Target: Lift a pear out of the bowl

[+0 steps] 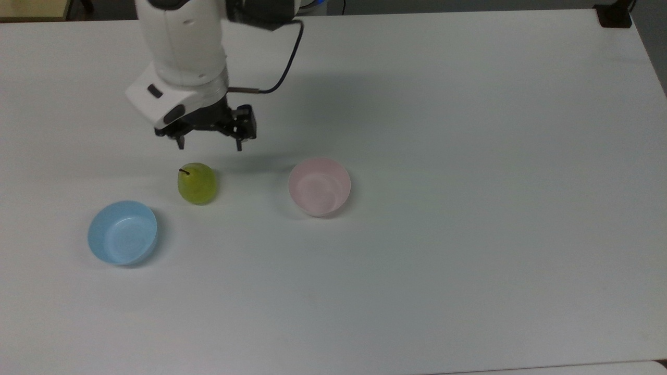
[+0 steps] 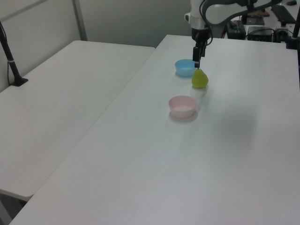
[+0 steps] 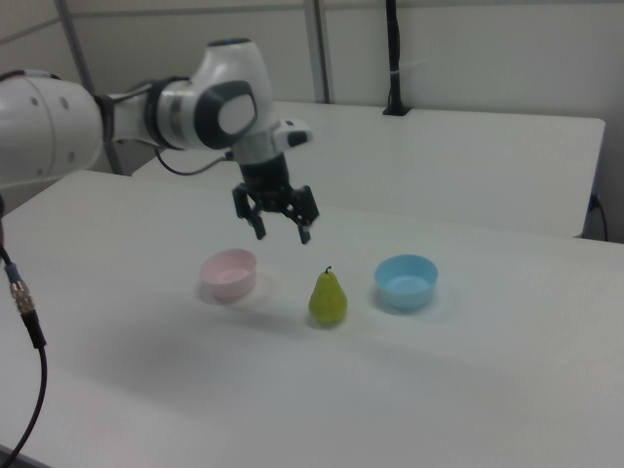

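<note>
One white table (image 1: 469, 208) carries everything I can see. My gripper (image 1: 209, 144) hangs in the air with its fingers spread apart, gripping nothing. Below it and to the top view's right sits the bowl (image 1: 319, 186), pale pink and holding nothing. Almost straight beneath the gripper, well clear of the fingertips, the pear (image 1: 197, 183) stands upright on the table, outside the bowl, stem up.
</note>
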`<state>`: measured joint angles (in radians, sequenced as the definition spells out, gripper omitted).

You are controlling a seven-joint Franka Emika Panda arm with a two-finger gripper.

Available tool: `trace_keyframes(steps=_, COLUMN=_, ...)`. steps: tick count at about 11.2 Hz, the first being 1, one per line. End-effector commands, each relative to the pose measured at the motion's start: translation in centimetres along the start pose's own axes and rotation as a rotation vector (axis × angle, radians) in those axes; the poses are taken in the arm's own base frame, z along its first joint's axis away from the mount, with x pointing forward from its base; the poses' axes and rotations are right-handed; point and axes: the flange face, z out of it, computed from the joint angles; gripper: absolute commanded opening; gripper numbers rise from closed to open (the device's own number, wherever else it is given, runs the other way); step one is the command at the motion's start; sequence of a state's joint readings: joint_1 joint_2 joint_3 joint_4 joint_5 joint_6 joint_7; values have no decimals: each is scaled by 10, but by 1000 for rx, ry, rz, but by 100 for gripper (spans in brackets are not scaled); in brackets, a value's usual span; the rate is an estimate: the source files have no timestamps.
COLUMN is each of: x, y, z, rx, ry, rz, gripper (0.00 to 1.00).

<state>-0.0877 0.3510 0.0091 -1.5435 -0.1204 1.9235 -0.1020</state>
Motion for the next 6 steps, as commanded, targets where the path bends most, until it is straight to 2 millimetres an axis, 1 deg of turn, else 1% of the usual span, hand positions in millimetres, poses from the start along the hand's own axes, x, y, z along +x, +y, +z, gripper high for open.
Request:
trace_keyframes(steps=1, x=-19, y=-35, z=-58, rx=-12, ry=-6, rz=8, gripper=100)
trace_keyframes(steps=3, x=-25, y=-59, z=-83, rx=-10, ry=17, rz=9, gripper=100)
trace_keyframes(steps=4, x=-32, y=-62, z=-98, rx=-9, ry=16, rz=31, gripper=100)
trace_keyframes(steps=5, x=-40, y=-64, z=-107, rx=-3, ry=-9, rz=41, gripper=100)
trace_keyframes(steps=6, x=-50, y=-62, z=-125, rx=4, ry=-11, rz=46, gripper=100)
